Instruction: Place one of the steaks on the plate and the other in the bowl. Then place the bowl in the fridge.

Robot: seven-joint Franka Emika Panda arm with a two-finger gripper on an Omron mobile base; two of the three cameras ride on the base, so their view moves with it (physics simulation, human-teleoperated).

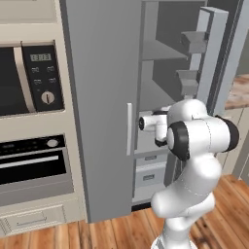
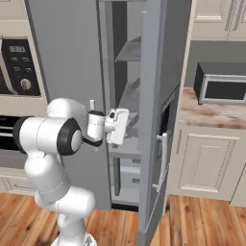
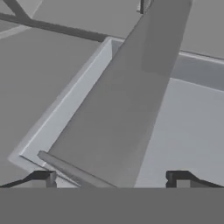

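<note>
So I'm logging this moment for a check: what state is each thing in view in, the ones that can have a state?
Tall grey two-door fridge: right door swung open, left door shut, grey shelves showing.
Two-finger gripper: open, nothing between its tips, at the fridge opening.
Cream-framed built-in oven: door shut.
Dark microwave on the counter: door shut.

We held our arm folded, elbow bent high at mid height, the forearm level and reaching forward. Our wrist turned the hand away from the base. In the hand view our gripper [image 3: 112, 177] showed its two dark fingertips [image 3: 43, 177] set well apart, jaws spread wide, with nothing between them. In the base views the hand itself hid the fingers.
</note>
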